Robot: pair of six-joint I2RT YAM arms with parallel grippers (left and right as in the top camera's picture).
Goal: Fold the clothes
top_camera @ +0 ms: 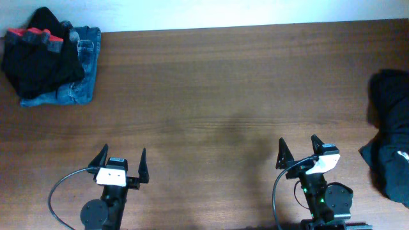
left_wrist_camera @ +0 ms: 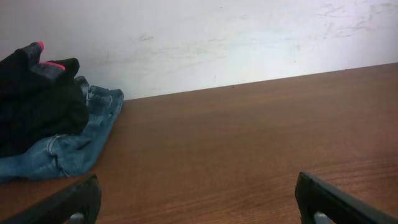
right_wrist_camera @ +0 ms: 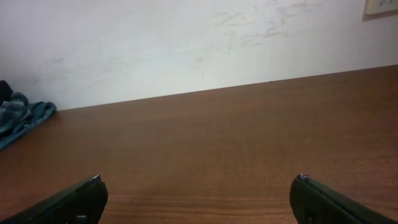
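A crumpled heap of black clothes lies at the table's right edge, with a small white spot low on it. A second pile sits at the far left corner: a black garment with red trim on folded blue jeans; it also shows in the left wrist view. My left gripper is open and empty near the front edge, left of centre. My right gripper is open and empty near the front edge, left of the black heap. Both grippers hover over bare wood.
The brown wooden table ends at a white wall along its far edge. A blue jeans edge shows at the left of the right wrist view. Cables loop by both arm bases at the front.
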